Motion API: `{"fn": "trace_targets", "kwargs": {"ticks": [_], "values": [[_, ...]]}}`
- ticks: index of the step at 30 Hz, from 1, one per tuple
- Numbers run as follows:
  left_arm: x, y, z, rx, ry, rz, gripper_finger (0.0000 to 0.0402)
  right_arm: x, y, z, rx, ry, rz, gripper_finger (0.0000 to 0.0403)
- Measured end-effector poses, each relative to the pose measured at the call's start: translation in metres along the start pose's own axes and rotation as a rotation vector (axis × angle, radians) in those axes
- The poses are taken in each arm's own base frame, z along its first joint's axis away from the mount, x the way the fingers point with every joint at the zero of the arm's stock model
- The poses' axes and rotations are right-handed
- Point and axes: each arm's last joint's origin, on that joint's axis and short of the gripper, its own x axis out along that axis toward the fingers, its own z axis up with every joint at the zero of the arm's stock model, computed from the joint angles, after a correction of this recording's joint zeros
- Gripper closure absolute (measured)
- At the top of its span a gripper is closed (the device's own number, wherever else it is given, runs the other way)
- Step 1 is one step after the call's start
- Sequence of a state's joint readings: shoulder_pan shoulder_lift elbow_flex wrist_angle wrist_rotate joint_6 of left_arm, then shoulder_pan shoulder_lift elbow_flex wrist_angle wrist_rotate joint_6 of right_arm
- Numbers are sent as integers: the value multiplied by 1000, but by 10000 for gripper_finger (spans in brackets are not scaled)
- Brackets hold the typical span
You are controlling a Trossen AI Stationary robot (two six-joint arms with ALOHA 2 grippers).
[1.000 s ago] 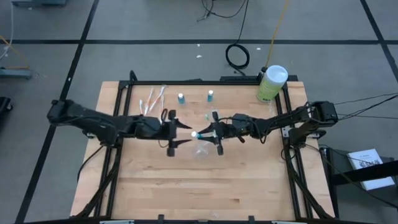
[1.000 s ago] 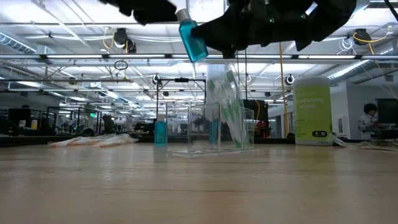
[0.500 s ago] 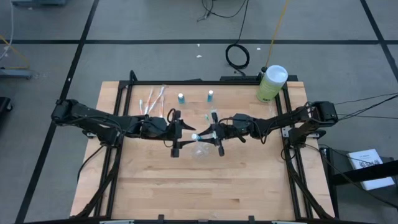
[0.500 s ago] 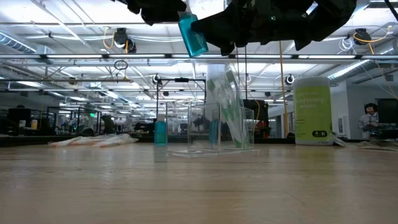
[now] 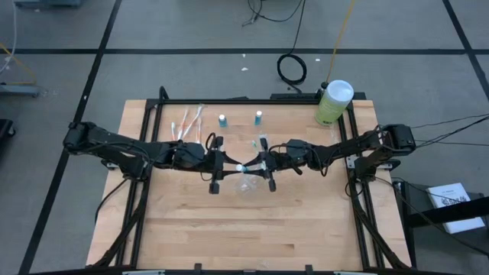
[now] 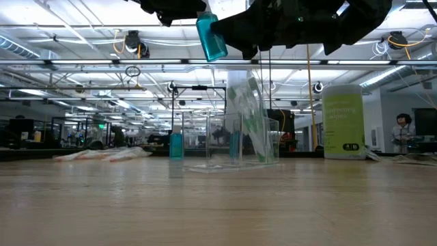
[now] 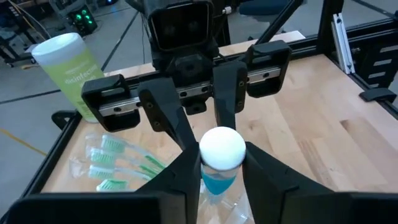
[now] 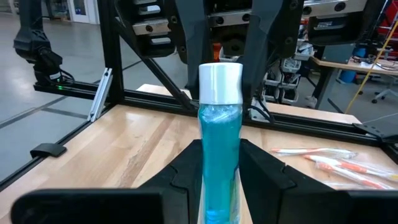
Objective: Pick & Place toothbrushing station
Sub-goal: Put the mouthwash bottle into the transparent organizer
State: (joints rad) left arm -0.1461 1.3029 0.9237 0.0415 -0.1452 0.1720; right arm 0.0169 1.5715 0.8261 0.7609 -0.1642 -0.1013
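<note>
The right gripper [image 5: 263,165] pinches the blue tube [image 6: 211,37] above the holder [image 6: 232,143] — the left gripper [image 5: 218,166], fingers spread around its white cap, should clamp squarely before any release.

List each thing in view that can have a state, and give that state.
Right claw: shut on blue bottle, mid-air.
Left claw: at the bottle's white cap.
Clear holder: upright, green toothbrushes inside.
Two spare bottles: standing upright.
Orange-and-white toothbrushes: lying flat.
Green canister: upright, lid on.
</note>
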Motion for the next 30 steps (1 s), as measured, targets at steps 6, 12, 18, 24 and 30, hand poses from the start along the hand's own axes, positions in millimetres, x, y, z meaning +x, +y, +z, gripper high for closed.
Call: {"fn": "trace_targets", "kwargs": {"ticks": [6,12,18,24,30], "values": [[0,2,1,-4,-17,12,291,0,0,0,30,1,-7,315],[-1,2,2,-3,-24,29,309,0,-1,0,41,9,-12,285],[-7,5,7,-12,-50,48,309,-2,-3,-7,56,99,-18,261],[-13,9,10,-41,-55,116,309,-17,-1,-5,92,232,-29,255],[-1,15,0,-135,5,149,309,-51,-1,32,76,217,-136,261]]}}
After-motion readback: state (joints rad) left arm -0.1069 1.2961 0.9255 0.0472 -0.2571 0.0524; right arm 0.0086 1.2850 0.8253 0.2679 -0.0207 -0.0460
